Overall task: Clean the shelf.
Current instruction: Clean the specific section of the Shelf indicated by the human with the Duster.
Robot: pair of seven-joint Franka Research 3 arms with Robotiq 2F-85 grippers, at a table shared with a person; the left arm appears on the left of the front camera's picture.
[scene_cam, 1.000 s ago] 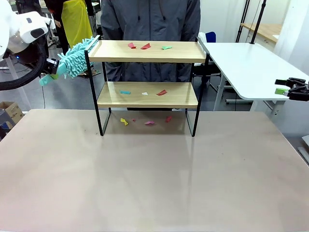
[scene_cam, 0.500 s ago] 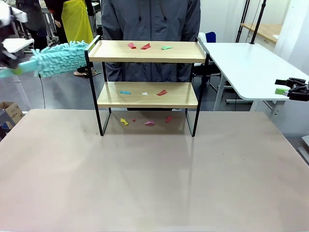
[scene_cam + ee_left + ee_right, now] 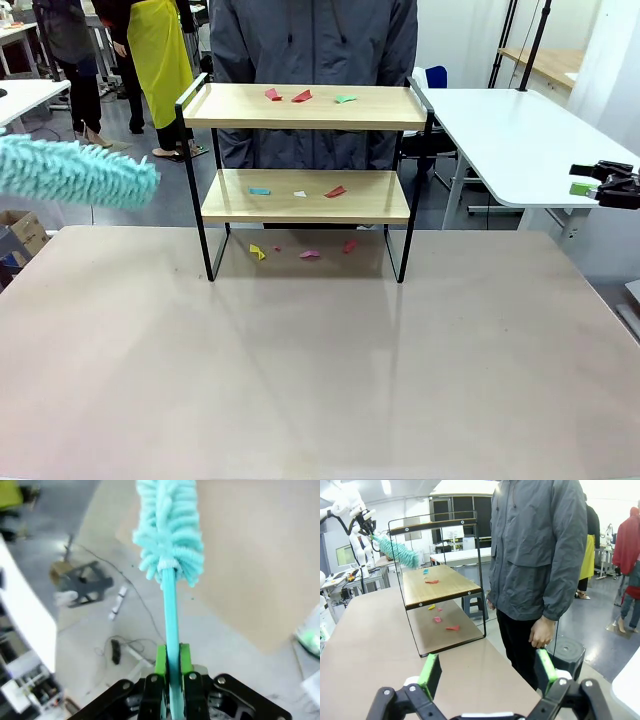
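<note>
Two boards of light wood in a thin black frame make the shelf (image 3: 305, 150), which stands at the far middle of the beige surface (image 3: 300, 370), just in front of a person in a grey jacket (image 3: 310, 40). Three paper scraps (image 3: 301, 96) lie on the top board, two red and one green. Three more lie on the lower board, one blue, one white and one red. A few others, among them a yellow one and a pink one, lie on the surface under the shelf, between its legs. In the front view the fluffy turquoise duster (image 3: 75, 172) comes in from the left edge. Its head is nearly level, at about the height of the lower board, and it is clearly apart from the left side of the frame. In the left wrist view the left fingers (image 3: 160, 660) are closed tight on the thin turquoise handle of the duster, and the head points away from the camera, over the edge of the surface. The right fingers (image 3: 600, 185) hang at the far right, beside a white side table (image 3: 510, 140), well apart from the shelf. In the right wrist view they stand wide open, with nothing between the green pads (image 3: 430, 672).
</note>
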